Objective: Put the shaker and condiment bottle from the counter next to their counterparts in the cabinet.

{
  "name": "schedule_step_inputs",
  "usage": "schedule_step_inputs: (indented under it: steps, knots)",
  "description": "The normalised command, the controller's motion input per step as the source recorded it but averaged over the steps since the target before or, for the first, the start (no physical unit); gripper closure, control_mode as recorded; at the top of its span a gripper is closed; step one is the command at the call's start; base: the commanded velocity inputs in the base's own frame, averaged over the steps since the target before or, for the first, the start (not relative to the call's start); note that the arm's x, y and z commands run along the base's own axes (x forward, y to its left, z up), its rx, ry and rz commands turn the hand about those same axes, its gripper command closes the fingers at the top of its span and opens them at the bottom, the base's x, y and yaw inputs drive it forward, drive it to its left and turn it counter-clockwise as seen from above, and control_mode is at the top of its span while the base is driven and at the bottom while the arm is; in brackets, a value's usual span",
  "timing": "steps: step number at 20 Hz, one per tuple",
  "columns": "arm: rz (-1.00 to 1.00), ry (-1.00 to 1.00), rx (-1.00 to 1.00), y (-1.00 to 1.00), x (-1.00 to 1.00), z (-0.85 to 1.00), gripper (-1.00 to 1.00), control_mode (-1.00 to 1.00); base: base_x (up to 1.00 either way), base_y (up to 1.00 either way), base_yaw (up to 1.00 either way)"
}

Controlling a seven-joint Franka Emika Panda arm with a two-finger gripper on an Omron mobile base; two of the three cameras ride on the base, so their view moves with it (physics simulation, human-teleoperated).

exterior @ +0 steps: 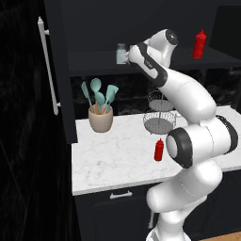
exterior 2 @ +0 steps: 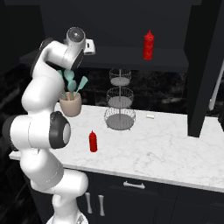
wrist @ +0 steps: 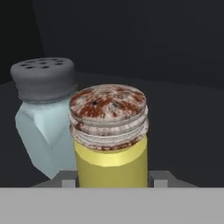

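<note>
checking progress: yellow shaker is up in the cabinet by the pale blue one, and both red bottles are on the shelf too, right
Not quite. The left base view shows one red bottle on the cabinet shelf; the other red bottle stands on the counter. The yellow shaker is beside the pale blue shaker.

The white arm rises from the base, bends at a dark elbow joint and reaches up toward eleven o'clock in the left base view, its wrist level with the cabinet shelf. The gripper [wrist: 112, 183] points horizontally into the cabinet. In the hand view its fingers [wrist: 68, 180] stand on either side of the shaker [wrist: 109, 135], slightly parted.
</note>
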Motion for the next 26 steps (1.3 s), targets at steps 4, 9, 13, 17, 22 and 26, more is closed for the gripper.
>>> schedule_step_inputs:
  steps: [4, 9, 13, 17, 22, 26]
  knots:
    - [0.0, 0.0, 0.0, 0.0, 0.1, -0.07, -1.0, -1.0, 0.0, 0.0, 0.0]
    - [0.0, 0.0, 0.01, 0.0, 0.02, -0.01, -1.0, -1.0, 0.0, 0.0, 0.0]
    - [0.0, 0.0, 0.01, 0.0, 0.0, 0.0, -1.0, -1.0, 0.0, 0.0, 0.0]
    - [0.0, -0.03, 0.0, 0.0, -0.04, 0.0, -1.0, -1.0, 0.0, 0.0, 0.0]
    - [0.0, -0.18, 0.0, 0.0, -0.69, 0.0, -1.0, -1.0, 0.0, 0.0, 0.0]
    - [0.0, -0.28, -0.03, 0.0, -1.0, -0.03, -1.0, -1.0, 0.0, 0.0, 0.0]
